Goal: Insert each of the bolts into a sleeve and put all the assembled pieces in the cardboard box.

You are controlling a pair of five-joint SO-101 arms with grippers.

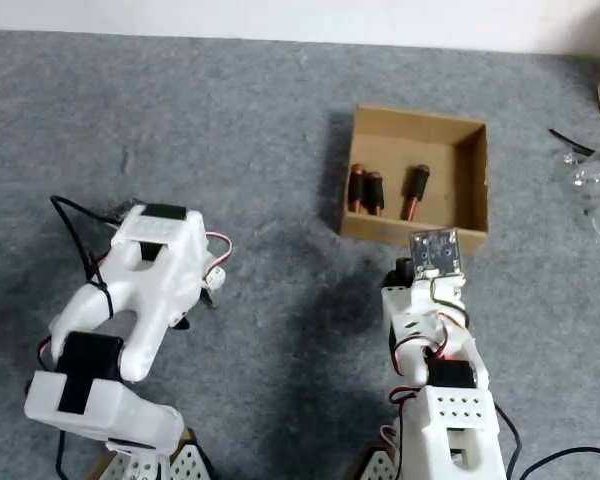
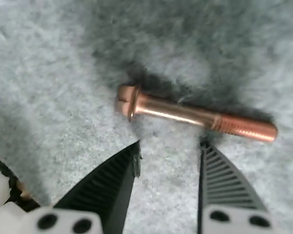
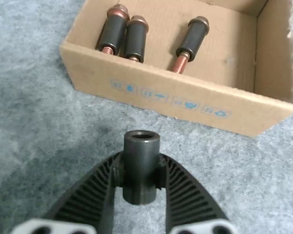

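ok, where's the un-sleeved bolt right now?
In the left wrist view, the bolt lies flat on the grey carpet just beyond the open left pincer, untouched.

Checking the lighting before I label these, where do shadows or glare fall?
Left wrist view: dark shadow beside the bolt, a bright streak along its shank. Right wrist view: soft shadow on the carpet by the sleeve. High view: shadow on the carpet beside the box.
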